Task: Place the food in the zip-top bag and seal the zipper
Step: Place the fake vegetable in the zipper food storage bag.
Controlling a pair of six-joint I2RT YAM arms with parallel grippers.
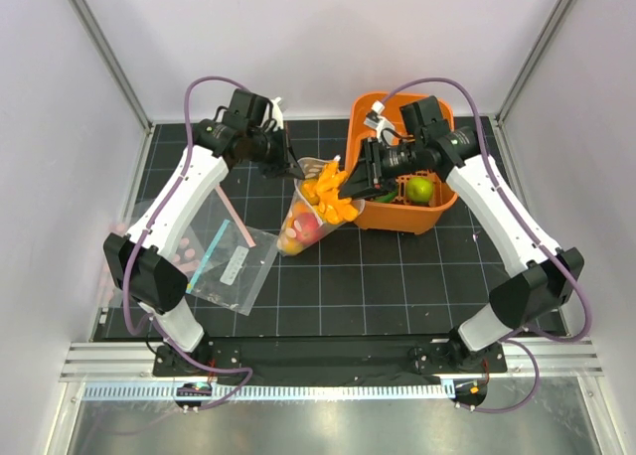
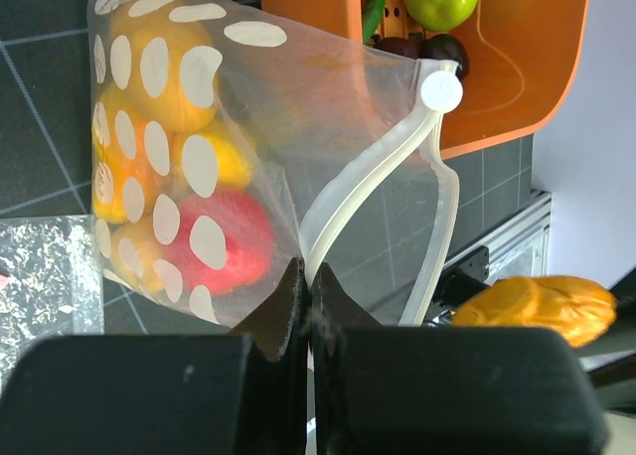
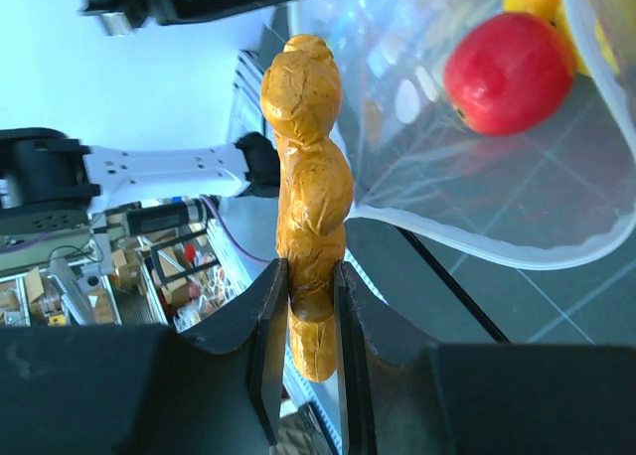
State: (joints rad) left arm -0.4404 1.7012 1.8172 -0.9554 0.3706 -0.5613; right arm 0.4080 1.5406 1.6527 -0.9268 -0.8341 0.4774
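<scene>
- Food is seen in two places in the top view: some is packed inside the zip-top bag (image 1: 301,228), and a green lime (image 1: 419,189) is left in the orange basket (image 1: 397,220).
- The bag is laid between the two arms, just beside the basket, with its mouth turned up toward the basket.
- The mouth edge is pinched by the left gripper (image 1: 294,167), so the floppy mouth is lifted and held open.
- A lumpy orange-yellow piece (image 1: 333,198) is held by the right gripper (image 1: 353,182) right at the mouth, likely so it can be dropped in.
- In the left wrist view, the jaws are pressed tight together on the zipper (image 2: 358,182), with no gap seen.
- A red apple (image 2: 229,241) and yellow pieces are seen through the dotted wall.
- A dark purple piece (image 2: 444,50) is seen in the basket, next to the lime.
- In the right wrist view, the jaws are set narrow and clamped on the low end of the lumpy piece.
- The rest of the piece is left sticking out, so it can go in first.
- The zipper is not yet pressed shut, since more food is judged to be needed inside.
</scene>
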